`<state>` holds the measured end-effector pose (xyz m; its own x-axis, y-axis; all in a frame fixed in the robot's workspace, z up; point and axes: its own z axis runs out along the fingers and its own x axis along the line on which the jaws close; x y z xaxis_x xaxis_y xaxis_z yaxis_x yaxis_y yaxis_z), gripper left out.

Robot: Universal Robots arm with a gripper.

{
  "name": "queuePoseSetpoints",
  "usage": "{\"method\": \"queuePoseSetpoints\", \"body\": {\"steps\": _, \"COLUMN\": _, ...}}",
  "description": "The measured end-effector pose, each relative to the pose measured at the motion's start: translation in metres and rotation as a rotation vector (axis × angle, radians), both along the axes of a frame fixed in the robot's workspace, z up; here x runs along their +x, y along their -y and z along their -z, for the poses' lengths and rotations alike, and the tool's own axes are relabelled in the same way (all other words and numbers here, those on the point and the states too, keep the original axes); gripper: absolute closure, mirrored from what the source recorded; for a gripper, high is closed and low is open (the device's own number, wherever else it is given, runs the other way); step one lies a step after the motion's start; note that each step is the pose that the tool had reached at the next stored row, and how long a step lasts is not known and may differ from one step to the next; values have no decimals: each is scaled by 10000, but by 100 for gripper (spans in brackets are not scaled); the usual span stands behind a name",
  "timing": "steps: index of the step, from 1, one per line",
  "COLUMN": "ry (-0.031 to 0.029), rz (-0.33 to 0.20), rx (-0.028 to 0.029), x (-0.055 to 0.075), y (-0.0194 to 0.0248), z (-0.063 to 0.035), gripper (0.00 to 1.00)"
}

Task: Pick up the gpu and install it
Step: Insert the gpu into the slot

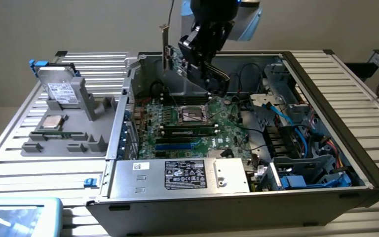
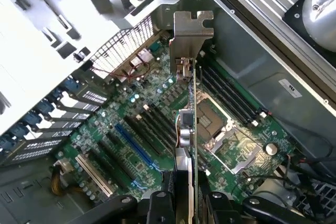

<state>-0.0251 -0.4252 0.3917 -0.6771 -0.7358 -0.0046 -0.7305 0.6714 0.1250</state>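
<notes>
Black fingers (image 2: 157,205) are gripping the flat green gpu (image 2: 187,129) card (silver metal bracket farthest from them) above a green motherboard (image 2: 142,135).

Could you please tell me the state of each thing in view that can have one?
gpu: clamped in the hand, above the motherboard, not seated.
hand: shut on the gpu.
computer case: open, side panel off.
hard drive: outside the case, propped in the grey holder.

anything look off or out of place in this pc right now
Nothing looks spilled or damaged. One thing not in place is the gpu: it is clamped in the pincer and hangs edge-on above the motherboard, seated in no slot. The cpu socket also looks empty.
</notes>
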Motion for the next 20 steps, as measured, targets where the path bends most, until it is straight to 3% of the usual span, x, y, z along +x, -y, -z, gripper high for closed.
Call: {"method": "queuePoseSetpoints", "body": {"steps": 20, "ry": 64, "rz": -3638, "rx": -4, "x": 1, "y": 0, "z": 15, "gripper": 72}}
